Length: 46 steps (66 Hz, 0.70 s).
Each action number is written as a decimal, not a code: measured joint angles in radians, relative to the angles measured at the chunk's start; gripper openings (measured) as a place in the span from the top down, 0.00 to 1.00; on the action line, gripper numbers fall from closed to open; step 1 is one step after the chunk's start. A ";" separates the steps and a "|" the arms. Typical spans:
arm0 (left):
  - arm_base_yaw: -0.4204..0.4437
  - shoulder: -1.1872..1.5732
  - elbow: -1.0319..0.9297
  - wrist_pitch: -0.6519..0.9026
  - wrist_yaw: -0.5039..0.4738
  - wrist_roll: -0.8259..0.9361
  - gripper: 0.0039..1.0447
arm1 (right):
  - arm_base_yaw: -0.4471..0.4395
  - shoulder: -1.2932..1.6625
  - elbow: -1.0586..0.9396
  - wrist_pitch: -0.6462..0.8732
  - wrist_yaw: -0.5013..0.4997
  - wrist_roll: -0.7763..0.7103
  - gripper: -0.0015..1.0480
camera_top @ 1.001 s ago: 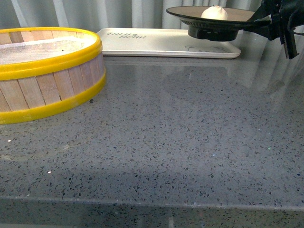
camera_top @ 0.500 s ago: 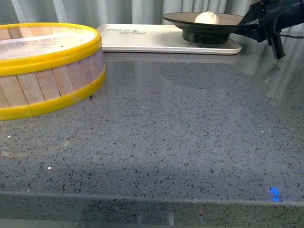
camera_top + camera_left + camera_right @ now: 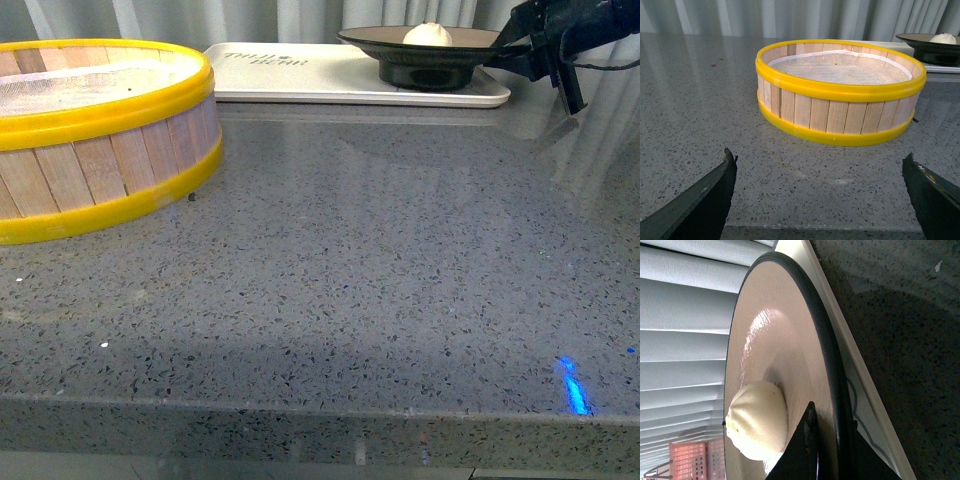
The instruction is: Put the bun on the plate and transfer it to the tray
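The white bun (image 3: 427,34) sits on the tan, black-rimmed plate (image 3: 395,38). My right gripper (image 3: 512,47) is shut on the plate's right rim and holds it level over the right end of the off-white tray (image 3: 300,82). The foot is down at the tray's surface; I cannot tell whether it touches. In the right wrist view the fingers clamp the rim (image 3: 832,435), with the bun (image 3: 757,417) beside the inner finger, the plate (image 3: 775,350) and the tray (image 3: 865,405) under it. My left gripper (image 3: 820,170) is open and empty over the counter, in front of the steamer basket.
A yellow-rimmed wooden steamer basket (image 3: 90,150) stands at the left of the grey speckled counter and stands in the upper middle of the left wrist view (image 3: 840,95). A curtain hangs behind the tray. The counter's front edge is near the camera.
My right gripper has lowered the plate with the bun and moved it slightly left, down onto the tray's right end. The bun stayed in place on the plate.
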 joint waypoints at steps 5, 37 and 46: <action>0.000 0.000 0.000 0.000 0.000 0.000 0.06 | 0.000 0.016 0.033 -0.021 -0.003 -0.004 0.97; 0.000 0.000 0.000 0.000 0.000 0.000 0.06 | 0.011 0.051 0.157 -0.070 -0.025 0.011 0.23; 0.000 0.000 0.000 0.000 0.000 0.000 0.06 | 0.011 0.055 0.165 -0.071 -0.039 0.023 0.07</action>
